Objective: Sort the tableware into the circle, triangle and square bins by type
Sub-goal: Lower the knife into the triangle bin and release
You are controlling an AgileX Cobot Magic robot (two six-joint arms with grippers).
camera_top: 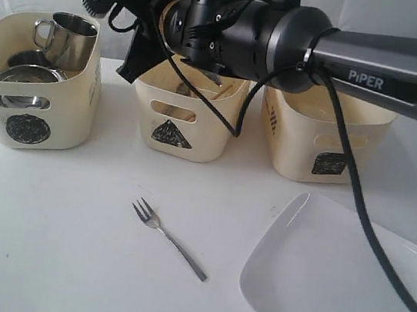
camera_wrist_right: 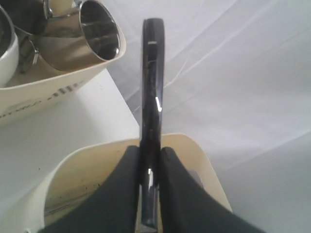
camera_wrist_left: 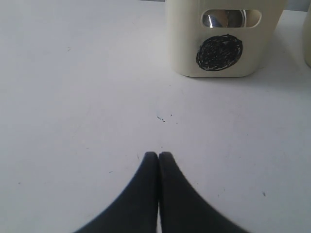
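Observation:
My right gripper (camera_wrist_right: 150,150) is shut on a steel knife (camera_wrist_right: 152,73), whose long end sticks out past the fingertips. In the exterior view the right gripper (camera_top: 133,64) hangs over the back left of the triangle bin (camera_top: 184,133), and the wrist view shows that bin's rim (camera_wrist_right: 204,160) just below. The circle bin (camera_top: 43,113) holds a steel mug (camera_top: 66,35) and more steel and white ware. The square bin (camera_top: 319,140) stands on the right. A fork (camera_top: 168,237) and a large white plate (camera_top: 329,289) lie on the table. My left gripper (camera_wrist_left: 158,155) is shut and empty over bare table in front of the circle bin (camera_wrist_left: 218,29).
The right arm (camera_top: 347,55) and its black cable (camera_top: 357,200) cross above the square bin and the plate. Some cutlery lies inside the triangle bin (camera_top: 181,88). A white backdrop hangs behind the bins.

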